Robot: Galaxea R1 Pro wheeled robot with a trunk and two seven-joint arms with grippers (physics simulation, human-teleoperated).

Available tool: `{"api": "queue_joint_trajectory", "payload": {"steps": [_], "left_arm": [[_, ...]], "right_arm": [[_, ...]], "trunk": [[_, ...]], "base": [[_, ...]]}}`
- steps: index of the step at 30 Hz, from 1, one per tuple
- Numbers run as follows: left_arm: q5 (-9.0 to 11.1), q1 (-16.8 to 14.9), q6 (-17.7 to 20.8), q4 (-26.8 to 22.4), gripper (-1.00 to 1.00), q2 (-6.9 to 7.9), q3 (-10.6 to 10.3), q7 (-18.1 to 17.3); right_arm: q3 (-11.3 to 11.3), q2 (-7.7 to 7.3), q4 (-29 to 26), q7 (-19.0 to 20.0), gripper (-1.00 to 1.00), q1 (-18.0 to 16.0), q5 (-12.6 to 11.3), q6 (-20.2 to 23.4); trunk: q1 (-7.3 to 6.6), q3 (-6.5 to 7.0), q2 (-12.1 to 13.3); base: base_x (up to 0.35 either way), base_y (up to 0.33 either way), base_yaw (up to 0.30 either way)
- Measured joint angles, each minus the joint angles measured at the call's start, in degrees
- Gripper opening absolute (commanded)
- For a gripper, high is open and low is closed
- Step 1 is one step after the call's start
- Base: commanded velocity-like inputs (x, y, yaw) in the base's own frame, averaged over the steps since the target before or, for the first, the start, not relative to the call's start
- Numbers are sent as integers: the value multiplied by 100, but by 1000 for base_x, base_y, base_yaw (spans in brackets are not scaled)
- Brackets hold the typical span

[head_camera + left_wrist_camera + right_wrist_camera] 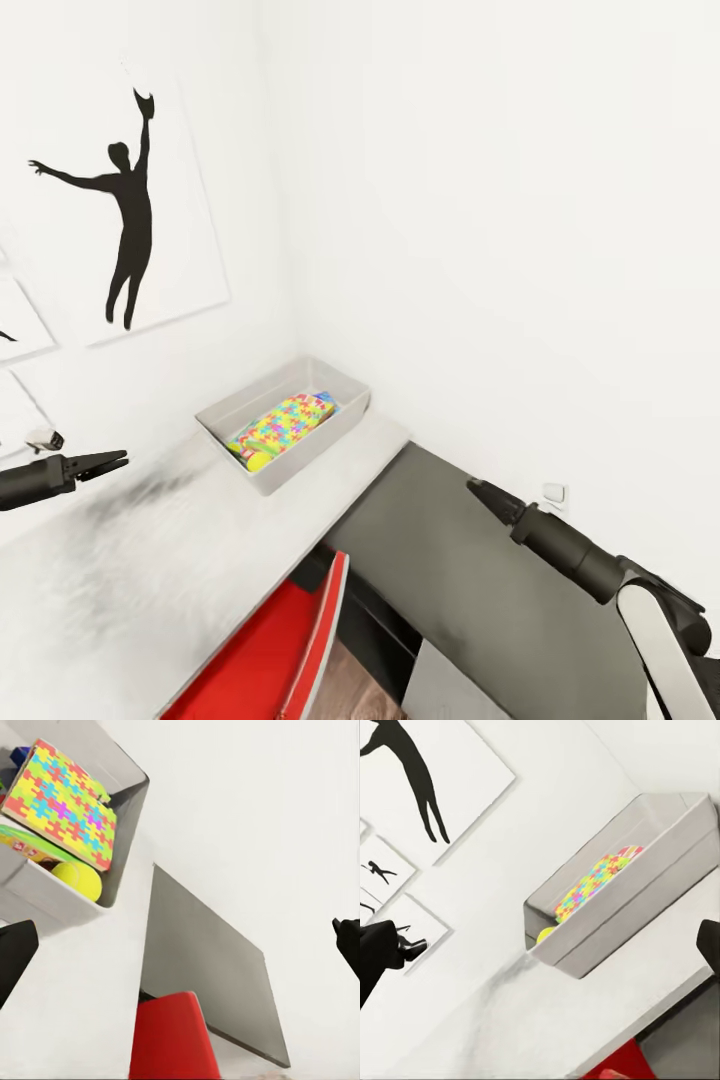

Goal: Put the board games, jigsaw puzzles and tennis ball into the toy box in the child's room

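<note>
The grey toy box [345,425] [45,904] [622,915] stands on the white-grey table [150,570] in the wall corner. On top inside lies a jigsaw puzzle [282,424] [64,802] [589,883]. The tennis ball [258,462] [78,879] rests at the box's near end. A green-yellow board game [30,844] edge pokes out beneath the puzzle. My left gripper [118,461] [184,924] hovers open over the table, left of the box. The right gripper [478,489] [547,937] is open above the dark side unit. The bed is out of view.
A lower dark grey side unit [480,600] [202,967] adjoins the table on the right. A red chair [270,650] [172,1039] is tucked under the table's front edge. Athlete silhouette posters [130,200] [420,780] hang on the left wall. A wall outlet [553,493] sits behind the right gripper.
</note>
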Motion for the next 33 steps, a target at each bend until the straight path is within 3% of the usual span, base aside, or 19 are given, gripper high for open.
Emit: {"api": "queue_joint_trajectory", "payload": {"steps": [15, 33], "left_arm": [[22, 4, -1, -6, 100, 12, 6, 1], [18, 3, 8, -6, 100, 21, 16, -1]], "right_arm": [[71, -1, -1, 45, 100, 0, 59, -78], [70, -2, 0, 60, 100, 1, 52, -82]], "trunk": [[-1, 133, 1], [-4, 287, 1]], "base": [[-315, -28, -109], [-28, 32, -175]]}}
